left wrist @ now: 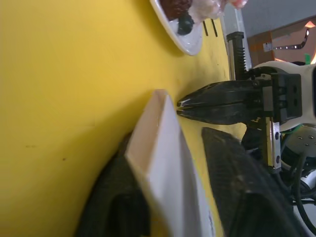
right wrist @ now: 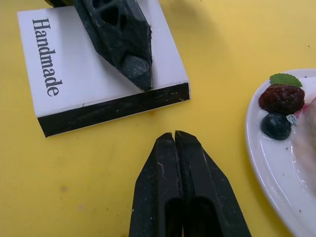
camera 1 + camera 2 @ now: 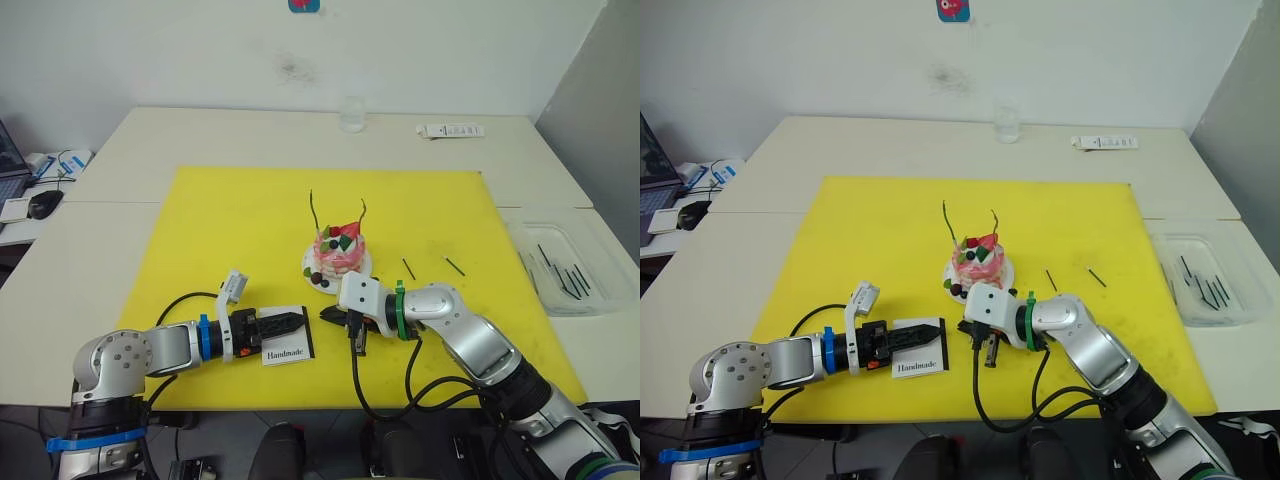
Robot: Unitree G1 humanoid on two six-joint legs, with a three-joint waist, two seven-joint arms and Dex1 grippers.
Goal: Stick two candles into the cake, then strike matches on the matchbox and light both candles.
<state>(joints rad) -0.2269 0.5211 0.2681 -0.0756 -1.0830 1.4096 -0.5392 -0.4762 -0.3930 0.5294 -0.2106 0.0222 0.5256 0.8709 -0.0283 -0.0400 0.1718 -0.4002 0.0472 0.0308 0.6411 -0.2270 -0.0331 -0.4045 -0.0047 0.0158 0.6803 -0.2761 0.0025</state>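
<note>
Head views: yellow mat (image 3: 200, 230) across a white table (image 3: 200, 135). Near the mat's centre, the cake (image 3: 338, 252) on its white plate (image 3: 309, 270), two candles (image 3: 313, 209) standing upright in it. Matchbox (image 3: 287, 347) flat on the mat near the front edge, in front of and left of the cake. Left gripper (image 3: 296, 322) lies over the matchbox, closing on it. Right gripper (image 3: 331, 315) just right of the box, fingers pointing left towards it. Two matches (image 3: 408, 268) loose on the mat right of the cake. Clear tray (image 3: 610, 262) with more dark sticks at the right edge; glass (image 3: 352, 115) and remote (image 3: 450, 130) at the far side.

Left wrist view: the matchbox (image 1: 165, 168) seen edge-on between the two left fingers (image 1: 118, 197), one by each broad face. The right gripper (image 1: 180, 104) sits beside the box, its tips pressed together; whether a match is pinched there, cannot tell.

Right wrist view: "Handmade" lettering and the black strip of the matchbox (image 2: 89, 74), a left finger (image 2: 123, 39) lying across its top face. Right gripper (image 2: 174, 136) clenched, just short of the strip. Plate rim (image 2: 261, 158) with dark berries alongside.
</note>
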